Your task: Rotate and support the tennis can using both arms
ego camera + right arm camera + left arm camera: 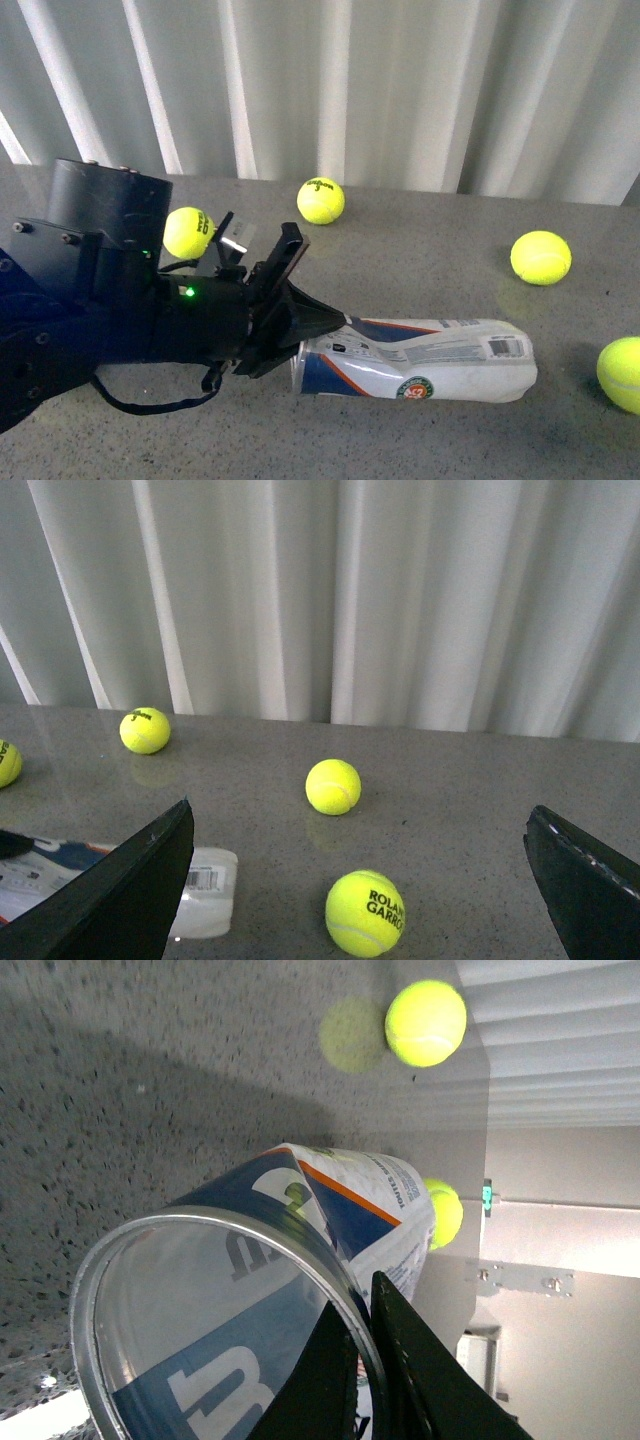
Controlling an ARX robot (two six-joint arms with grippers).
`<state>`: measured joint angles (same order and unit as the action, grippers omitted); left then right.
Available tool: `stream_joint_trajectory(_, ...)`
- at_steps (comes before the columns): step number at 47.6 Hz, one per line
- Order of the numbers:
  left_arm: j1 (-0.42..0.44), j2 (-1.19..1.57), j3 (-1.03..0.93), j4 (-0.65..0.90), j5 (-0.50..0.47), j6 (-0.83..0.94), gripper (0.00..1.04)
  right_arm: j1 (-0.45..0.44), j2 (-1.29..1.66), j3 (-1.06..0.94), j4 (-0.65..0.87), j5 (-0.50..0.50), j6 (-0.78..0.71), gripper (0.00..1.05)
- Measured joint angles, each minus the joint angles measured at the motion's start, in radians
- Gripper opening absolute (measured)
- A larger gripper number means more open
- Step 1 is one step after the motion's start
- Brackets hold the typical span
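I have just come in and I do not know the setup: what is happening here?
The robot's left arm has its left fingers closed on the rim at the open end of the tennis can, which lies on its side on the grey table. The right fingers are spread wide above the table, apart from the can, holding nothing. Four loose tennis balls lie around it.
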<state>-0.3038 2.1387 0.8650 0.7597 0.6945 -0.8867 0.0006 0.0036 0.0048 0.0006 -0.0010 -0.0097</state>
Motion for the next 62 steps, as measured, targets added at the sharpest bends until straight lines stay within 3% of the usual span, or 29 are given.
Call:
stream_joint_trajectory(3, 0.019, -0.099, -0.003, -0.093, -0.002, 0.071, 0.04, 0.000, 0.000, 0.000, 0.000, 0.000, 0.000, 0.98)
stream_joint_trajectory(11, 0.014, -0.399, 0.115, -0.571, -0.081, 0.435, 0.04, 0.000, 0.000, 0.000, 0.000, 0.000, 0.000, 0.98)
stream_joint_trajectory(18, -0.068, -0.515, 0.328, -0.973, -0.179, 0.820, 0.04, 0.000, 0.000, 0.000, 0.000, 0.000, 0.000, 0.98)
stream_joint_trajectory(25, -0.143, -0.492, 0.466, -1.198, -0.354, 1.106, 0.04, 0.000, 0.000, 0.000, 0.000, 0.000, 0.000, 0.98)
stream_joint_trajectory(32, -0.213, -0.431, 0.513, -1.250, -0.664, 1.389, 0.04, 0.000, 0.000, 0.000, 0.000, 0.000, 0.000, 0.98)
stream_joint_trajectory(39, -0.262, -0.386, 0.515, -1.242, -0.830, 1.585, 0.04, 0.000, 0.000, 0.000, 0.000, 0.000, 0.000, 0.98)
stream_joint_trajectory(44, -0.283, -0.357, 0.530, -1.244, -0.849, 1.640, 0.04, 0.000, 0.000, 0.000, 0.000, 0.000, 0.000, 0.98)
stream_joint_trajectory(55, -0.302, -0.290, 0.601, -1.345, -0.720, 1.592, 0.04, 0.000, 0.000, 0.000, 0.000, 0.000, 0.000, 0.98)
stream_joint_trajectory(62, -0.301, -0.271, 0.604, -1.336, -0.743, 1.582, 0.04, 0.000, 0.000, 0.000, 0.000, 0.000, 0.000, 0.98)
